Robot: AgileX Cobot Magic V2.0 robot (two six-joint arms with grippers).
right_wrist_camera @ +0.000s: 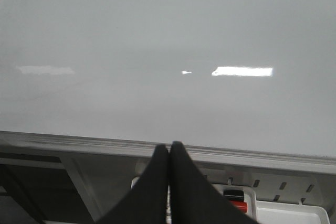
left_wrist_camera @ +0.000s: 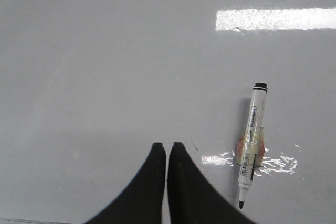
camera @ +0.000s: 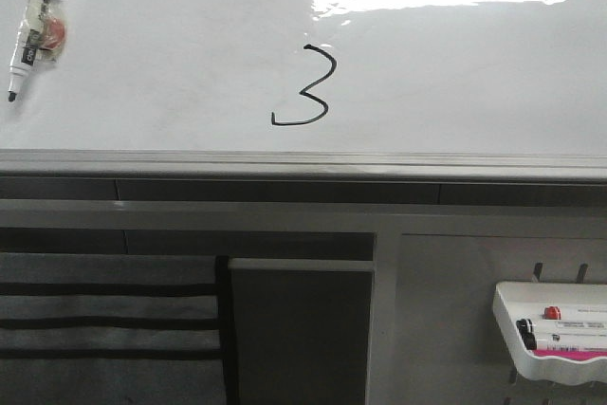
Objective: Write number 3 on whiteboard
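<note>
A black hand-drawn number 3 [camera: 306, 88] stands on the whiteboard [camera: 171, 64], near its lower middle in the front view. A black-tipped marker [camera: 36, 26] wrapped in tape with a reddish pad sticks to the board at the far left; it also shows in the left wrist view [left_wrist_camera: 252, 142]. My left gripper [left_wrist_camera: 167, 146] is shut and empty, close to the whiteboard [left_wrist_camera: 105, 66], a little to the side of the marker. My right gripper [right_wrist_camera: 169, 147] is shut and empty, over the grey edge rail [right_wrist_camera: 79, 142] of the whiteboard [right_wrist_camera: 168, 35]. Neither gripper shows in the front view.
A grey rail [camera: 303, 163] runs along the board's lower edge. A white marker tray [camera: 555, 353] with markers hangs on a pegboard at the lower right; it also shows in the right wrist view [right_wrist_camera: 294, 214]. A dark striped panel [camera: 104, 329] lies at the lower left.
</note>
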